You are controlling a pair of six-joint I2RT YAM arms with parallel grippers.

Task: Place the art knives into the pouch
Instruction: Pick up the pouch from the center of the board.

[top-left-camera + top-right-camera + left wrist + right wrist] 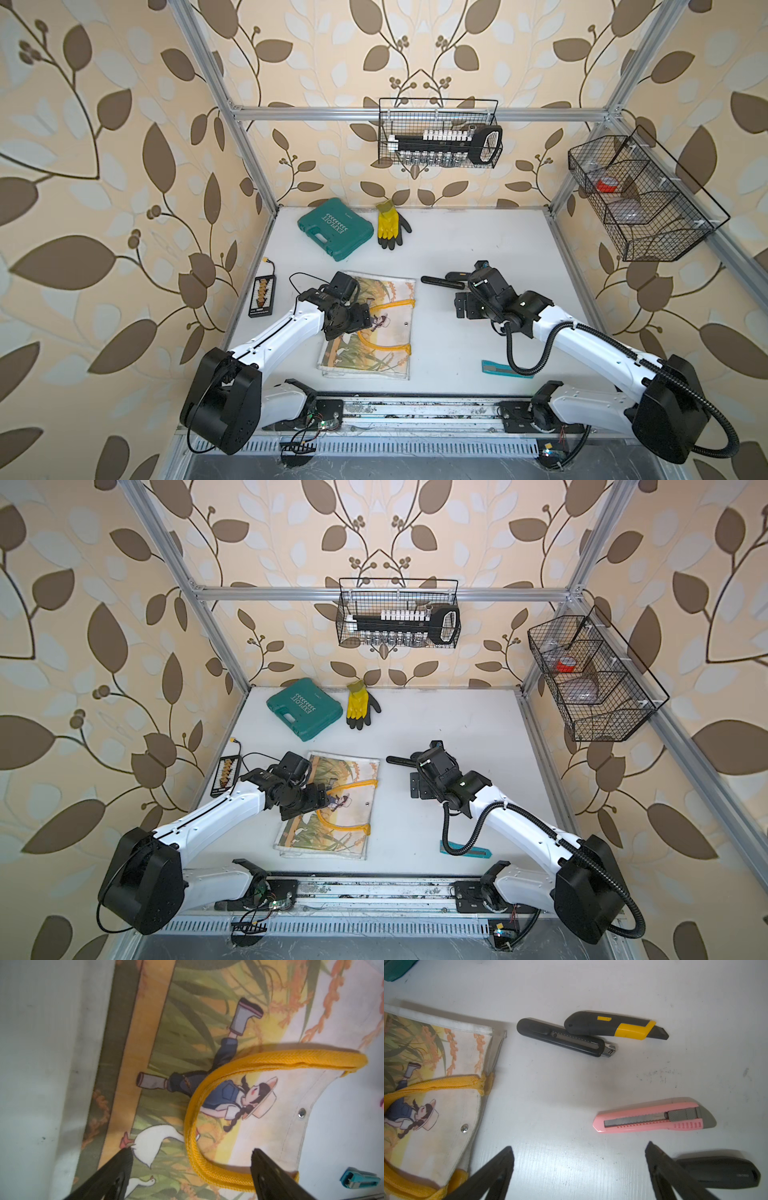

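Progress basically zero: white painted-print tote pouch [395, 324] lies flat centre-left, left gripper [190, 1150] gaping empty over its yellow loop handle [270, 1059], right gripper [579, 1145] wide open, empty, near untouched pink plastic snap-blade knife [654, 1118].

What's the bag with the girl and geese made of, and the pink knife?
The pouch looks like matte woven cloth: stitched hems, soft folds, one metal snap. Its yellow handle looks like braided webbing; the weave shows. The pink knife looks like smooth moulded plastic, ribbed at one end, holding a grey metal blade.
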